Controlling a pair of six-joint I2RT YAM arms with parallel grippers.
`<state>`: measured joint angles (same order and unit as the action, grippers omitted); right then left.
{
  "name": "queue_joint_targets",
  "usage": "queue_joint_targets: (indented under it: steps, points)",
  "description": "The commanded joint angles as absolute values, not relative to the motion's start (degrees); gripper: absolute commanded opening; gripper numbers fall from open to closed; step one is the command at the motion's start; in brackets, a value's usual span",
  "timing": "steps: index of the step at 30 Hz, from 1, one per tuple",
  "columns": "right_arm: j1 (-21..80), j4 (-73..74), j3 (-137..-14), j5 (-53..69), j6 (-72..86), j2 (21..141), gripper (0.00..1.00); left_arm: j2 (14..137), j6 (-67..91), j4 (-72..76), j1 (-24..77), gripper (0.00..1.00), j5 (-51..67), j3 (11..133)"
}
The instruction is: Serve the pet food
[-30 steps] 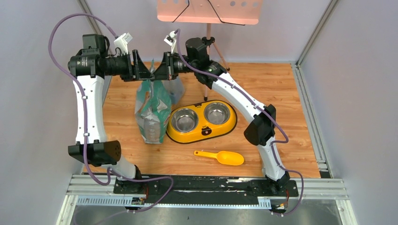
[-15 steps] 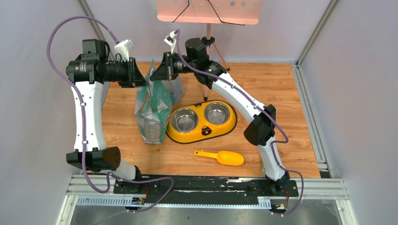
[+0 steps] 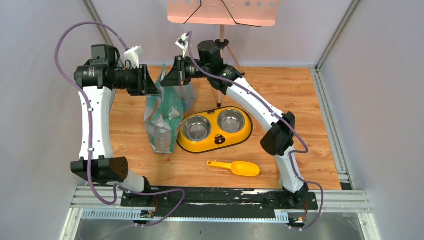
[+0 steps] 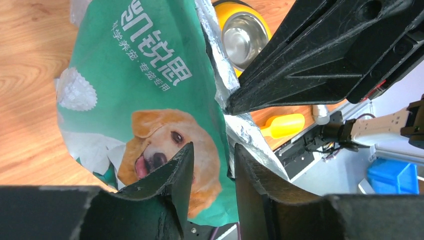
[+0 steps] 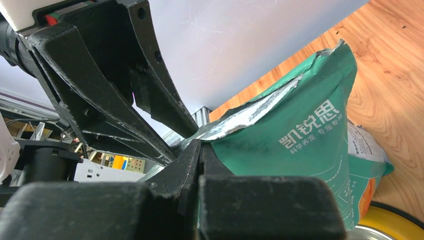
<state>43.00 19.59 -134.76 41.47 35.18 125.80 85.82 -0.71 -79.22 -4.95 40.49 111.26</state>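
The pet food is hidden inside the green-and-white bag, which stands upright at the back left of the wooden table. My right gripper is shut on the bag's foil top edge. My left gripper faces it from the left, open. Its fingers flank the same torn foil lip without pinching it. The yellow double feeder with two empty steel bowls sits just right of the bag. An orange scoop lies in front of the feeder.
A tripod leg stands behind the feeder, carrying a pink board overhead. Grey walls close in on the left, back and right. A metal rail runs along the near edge.
My left gripper moved down a little and partly closed its jaws. The right gripper and bag stayed put.
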Motion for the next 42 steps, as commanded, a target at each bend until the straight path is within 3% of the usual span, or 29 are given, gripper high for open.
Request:
queue_joint_targets:
  steps: [1, 5, 7, 8, 10, 21, 25, 31, 36, 42]
  points:
    - [43.06, 19.77, -134.53, 40.00, 33.50, 122.34, 0.00, 86.37, 0.74, -78.01, -3.80, 0.45, 42.47, 111.99]
    - [43.13, 19.79, -134.69, 39.91, 33.17, 122.26, 0.00, 87.24, 0.12, -78.62, -2.12, 0.38, 41.22, 112.53]
    - [43.23, 19.89, -134.84, 39.72, 32.67, 122.22, 0.00, 87.58, -1.16, -79.19, -1.01, 0.28, 41.02, 112.33]
    - [43.24, 20.17, -134.86, 39.42, 32.16, 121.99, 0.00, 87.79, -2.11, -79.72, -0.65, 0.15, 40.95, 112.37]
    - [43.09, 21.87, -134.77, 38.11, 29.79, 120.91, 0.00, 87.77, -2.88, -80.20, 1.39, 0.01, 39.07, 112.85]
    - [35.26, 31.64, -120.36, 31.98, 19.16, 104.70, 0.00, 85.97, -5.06, -76.47, 1.14, 0.00, 15.54, 122.88]
    - [35.05, 31.55, -118.97, 31.75, 18.00, 104.44, 0.00, 86.61, -4.55, -75.04, 1.14, 0.00, 18.76, 125.28]
    - [36.60, 29.53, -127.71, 34.23, 13.64, 108.21, 0.01, 88.47, -3.46, -73.97, 1.21, 0.00, 29.66, 130.36]
    - [38.84, 28.74, -134.84, 29.25, 15.53, 112.47, 0.63, 89.39, -5.52, -74.07, 1.23, 0.00, 24.99, 133.84]
    - [43.33, 28.85, -136.99, 27.35, 17.79, 118.31, 0.97, 89.90, -5.49, -73.17, 1.53, 0.00, 26.24, 134.49]
